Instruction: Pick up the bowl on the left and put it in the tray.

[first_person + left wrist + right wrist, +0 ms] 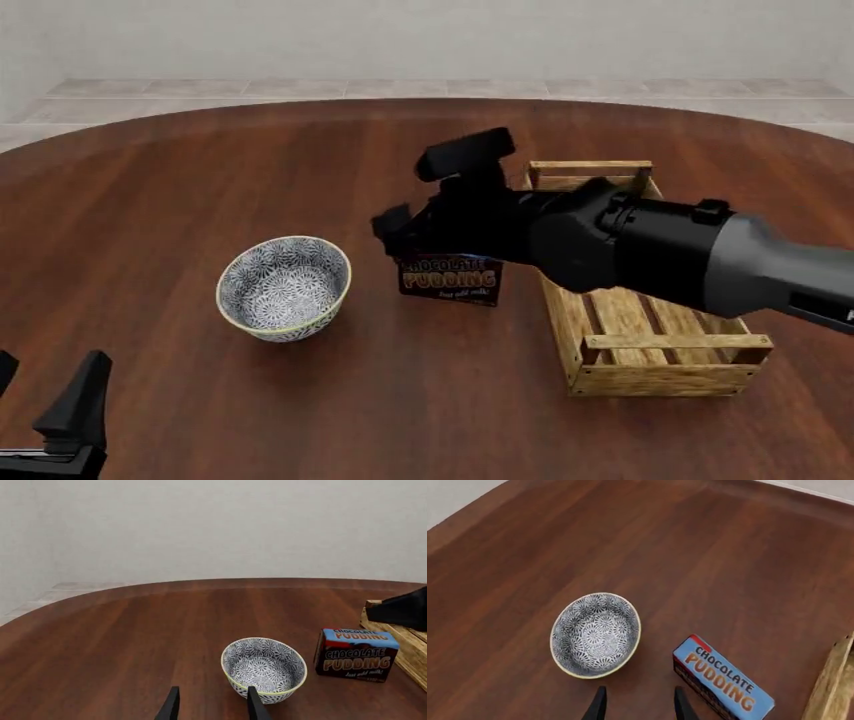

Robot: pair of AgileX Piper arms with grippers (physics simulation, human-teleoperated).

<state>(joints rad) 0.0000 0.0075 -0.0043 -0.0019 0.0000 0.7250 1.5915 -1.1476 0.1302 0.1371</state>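
The bowl (284, 288) with its blue-grey floral pattern and cream rim stands upright on the table, left of centre; it also shows in the wrist views as the bowl (264, 669) and the bowl (596, 634). The tray (641, 300), a slatted wooden crate, lies to the right. My left gripper (43, 388) stands open and empty at the near left, well short of the bowl; its fingers (257, 707) point toward it. My right gripper (639, 707) is open and empty, hovering above the spot between bowl and pudding box. The right arm (641, 245) crosses over the tray.
A chocolate pudding box (451, 278) stands between bowl and tray, seen also as the pudding box (355, 654) and the pudding box (724, 677). The tray's edge (400, 645) lies just beyond it. The round wooden table (160, 180) stretches far to the left and back.
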